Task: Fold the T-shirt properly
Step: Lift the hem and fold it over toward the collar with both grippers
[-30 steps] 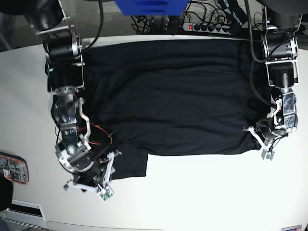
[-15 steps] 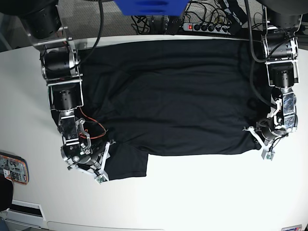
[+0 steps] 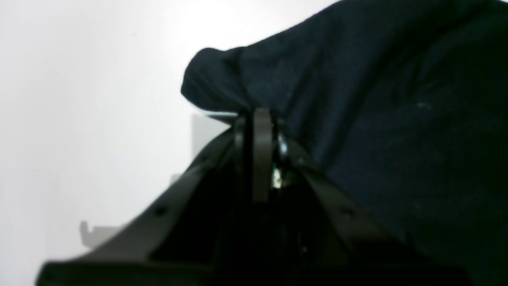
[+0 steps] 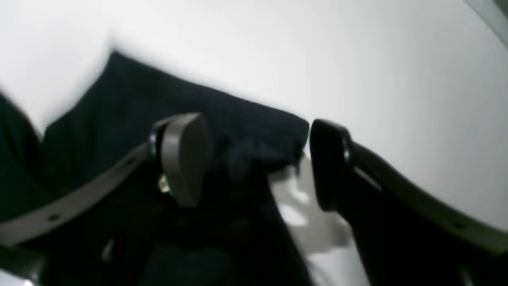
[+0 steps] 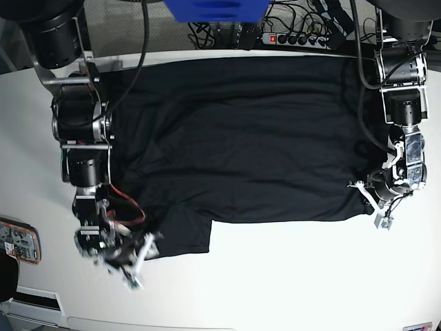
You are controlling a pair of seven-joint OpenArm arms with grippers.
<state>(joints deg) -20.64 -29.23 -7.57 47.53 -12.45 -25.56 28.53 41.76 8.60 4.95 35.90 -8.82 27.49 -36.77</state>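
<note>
Between our right jaws (image 4: 254, 159), which stand wide apart and grip nothing, lies a sleeve edge of the black T-shirt (image 5: 241, 138), spread flat across the white worktop (image 5: 289, 276). Our left jaws (image 3: 258, 131) are pressed together, pinching a fold of the shirt's hem, which bunches just above them.
</note>
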